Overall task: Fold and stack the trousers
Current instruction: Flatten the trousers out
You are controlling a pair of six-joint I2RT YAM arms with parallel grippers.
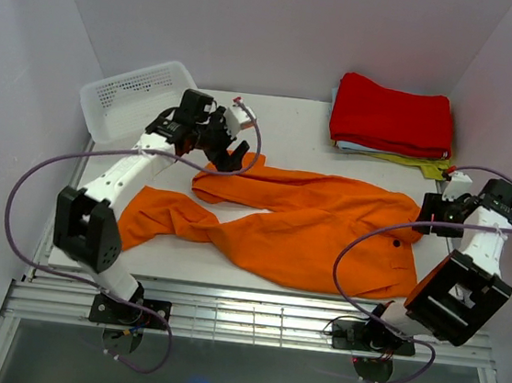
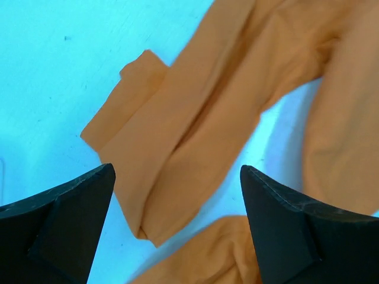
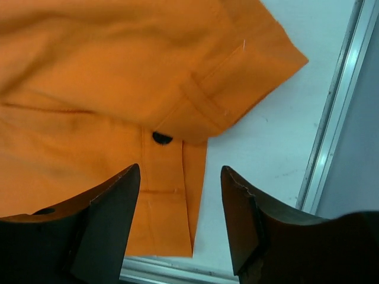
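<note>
Trousers point(image 1: 297, 238) orange, rumpled, legs leftward | left fingers point(image 2: 59, 225) wide, empty | right fingers point(image 3: 100, 219) parted, empty

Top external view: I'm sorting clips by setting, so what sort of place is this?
Probably a lab robot cell, not a home: plain walls box in a white table, left arm and right arm are mounted at its near edge, and trousers, folded clothes and a basket lie out.

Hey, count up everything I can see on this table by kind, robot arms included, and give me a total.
Orange trousers: 1
White basket: 1
Stack of folded cloth, red on top: 1
Robot arms: 2 (left arm, right arm)
Total: 5
</note>
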